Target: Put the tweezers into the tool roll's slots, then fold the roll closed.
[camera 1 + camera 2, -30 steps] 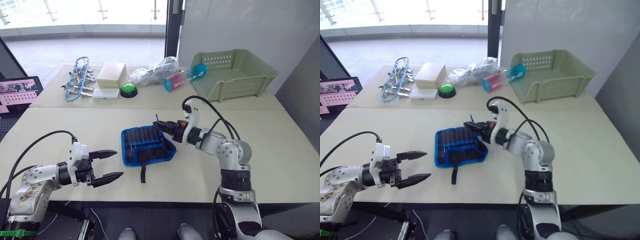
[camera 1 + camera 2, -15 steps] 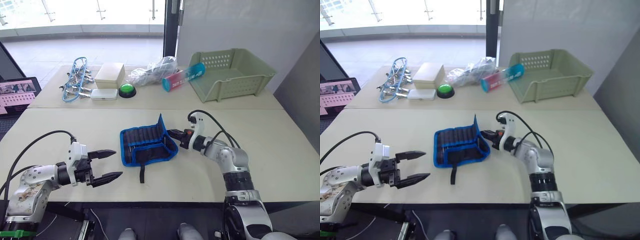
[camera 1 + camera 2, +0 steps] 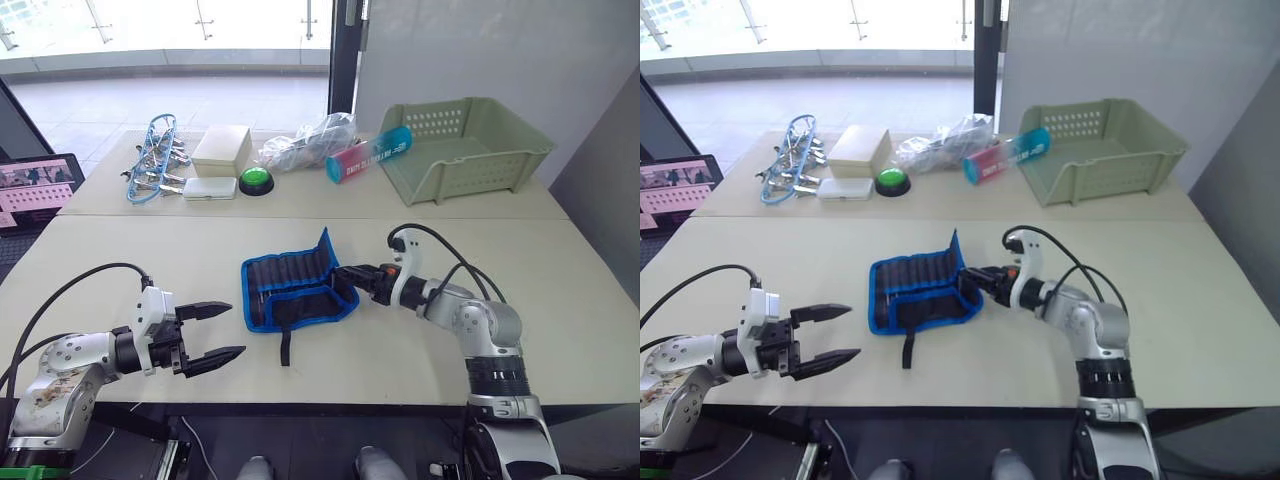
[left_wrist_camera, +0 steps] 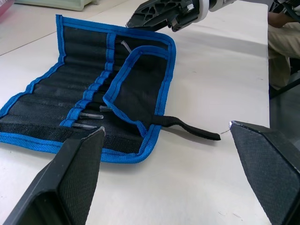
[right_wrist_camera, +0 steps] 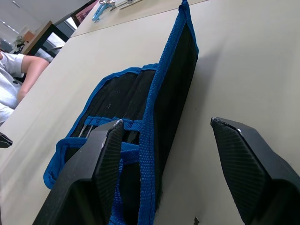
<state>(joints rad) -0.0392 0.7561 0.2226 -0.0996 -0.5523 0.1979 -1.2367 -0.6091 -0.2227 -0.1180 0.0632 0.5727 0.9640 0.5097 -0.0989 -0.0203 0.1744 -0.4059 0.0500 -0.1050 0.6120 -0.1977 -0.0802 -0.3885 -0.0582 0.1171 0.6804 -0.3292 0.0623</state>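
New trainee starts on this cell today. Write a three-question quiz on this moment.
1. True or false: the right hand is at the tool roll's raised right flap.
2. The left hand is: A) open, apart from the roll; B) shut on the strap; C) in the green basket.
3. Where does the roll's strap lie?

Key: 1 true. 2 A. 3 Flat on the table, trailing off the roll's near edge.

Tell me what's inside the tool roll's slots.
Slim metal tweezers sit in the slots of the tool roll, tips poking out. Their lower parts and exact count stay hidden by fabric.
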